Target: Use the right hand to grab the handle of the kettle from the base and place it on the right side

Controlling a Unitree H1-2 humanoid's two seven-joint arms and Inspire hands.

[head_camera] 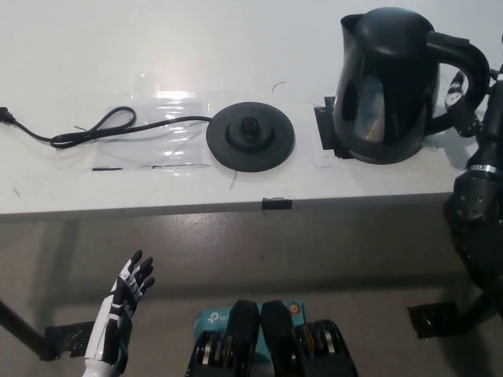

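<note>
black kettle (pixel 389 86) is set right of base (pixel 251 136); right hand (pixel 471 98) beside handle, fingers unclear; snagging could tip it.

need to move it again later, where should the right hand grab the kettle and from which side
Take the kettle by its handle, probably from the right. The handle loops out on the right side, toward the right hand, leaving a gap for fingers. The kettle stands upright on the table, right of the base. The left hand rests low, open.
</note>
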